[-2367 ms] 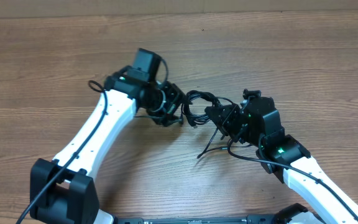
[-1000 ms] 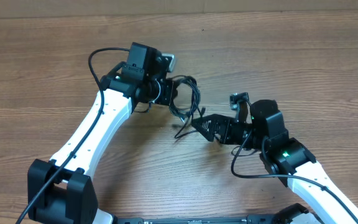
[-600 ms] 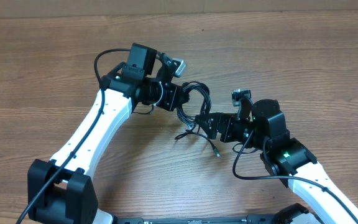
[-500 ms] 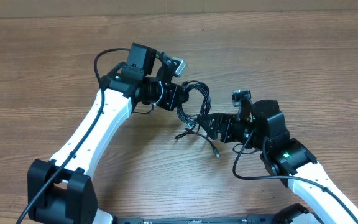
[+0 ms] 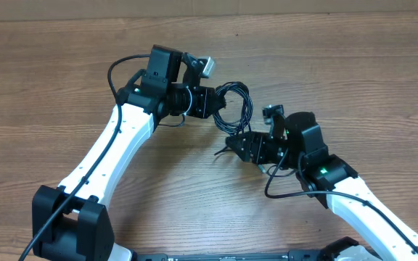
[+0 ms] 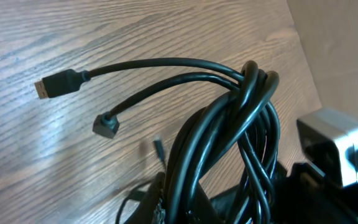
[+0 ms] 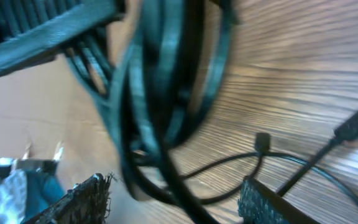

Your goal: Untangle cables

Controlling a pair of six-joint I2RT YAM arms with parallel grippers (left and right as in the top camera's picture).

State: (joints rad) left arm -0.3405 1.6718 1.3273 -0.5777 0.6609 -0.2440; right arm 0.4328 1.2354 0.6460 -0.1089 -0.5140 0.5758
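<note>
The cables form one coiled black bundle held up off the wooden table, hanging just beside the left gripper on the side toward the right arm. The left gripper looks clamped on the cables. In its wrist view the coil rises straight out of the dark gripper body, though the coil hides the fingertips. The right gripper is close to the left gripper, at the coil's loose tails. Its wrist view shows its fingers spread wide apart, with strands crossing the gap and nothing pinched.

These cords are likely light and limp, so they should sag and swing rather than keep a shape. The rubbery jacket should give the pads fair friction. Several turns cross and wrap each other at the end of the coil farthest from the left gripper, so pinching there would probably catch more than one strand and tighten the knot.

Two tails run free from that crossing, ending in a straight plug and an angled plug, both well clear of the coil. The best place to take hold is probably on a single tail just behind its plug, where the cord is stiffer. The tail should be drawn out slowly, since a plug head could snag on a loop.
</note>
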